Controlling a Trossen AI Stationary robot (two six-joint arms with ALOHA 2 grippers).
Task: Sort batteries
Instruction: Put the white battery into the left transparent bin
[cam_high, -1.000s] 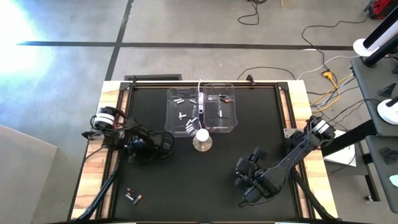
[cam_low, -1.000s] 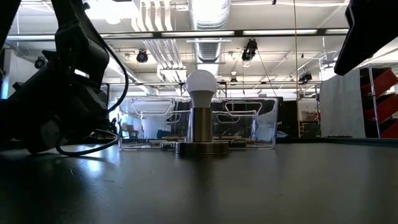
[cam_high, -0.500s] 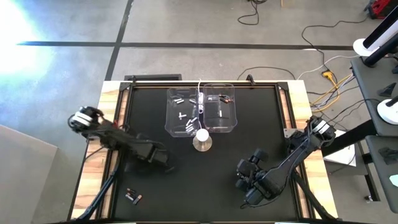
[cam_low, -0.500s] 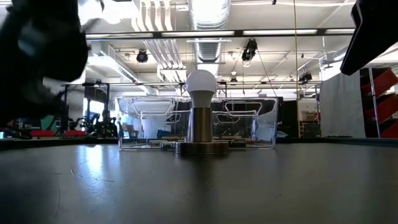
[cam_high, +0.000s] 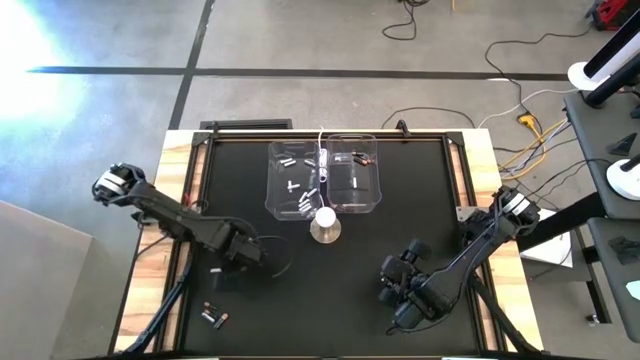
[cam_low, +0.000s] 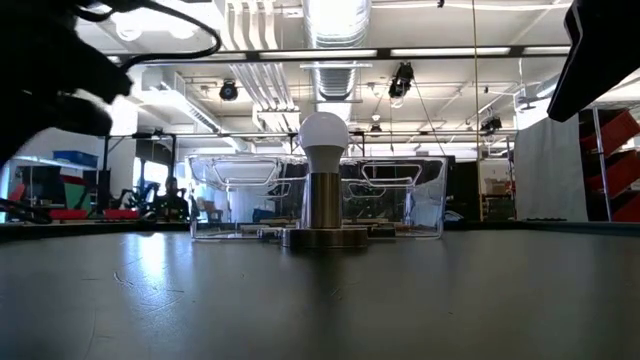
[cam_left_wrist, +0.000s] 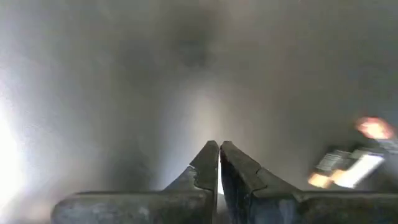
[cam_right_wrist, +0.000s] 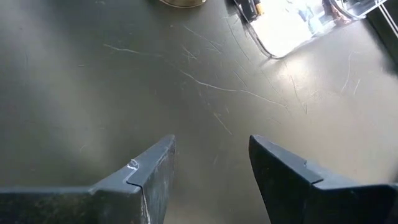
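- High view showed the left gripper (cam_high: 222, 278) low over the black table (cam_high: 350, 250), on the left half, its arm reaching in from the left edge.
- Its jaws were pressed shut, tip against tip, with nothing between them in the left wrist view (cam_left_wrist: 219, 163).
- Just in front of it, near the table's near-left corner, lay three loose batteries (cam_high: 213, 316), dark with reddish marks, side by side on the mat and apart from the gripper.
- At the middle of the far half stood two clear bins, touching: the left bin (cam_high: 275, 200) held several silvery-white cells, the right bin (cam_high: 378, 190) held a few cells, at least one with reddish marks.
- A round-based white bulb (cam_high: 325, 217) stood just in front of the bins, between them.
- To the right, the right gripper (cam_high: 392, 283) hung over the near-right part of the table, jaws apart and empty in the right wrist view (cam_right_wrist: 211, 168).
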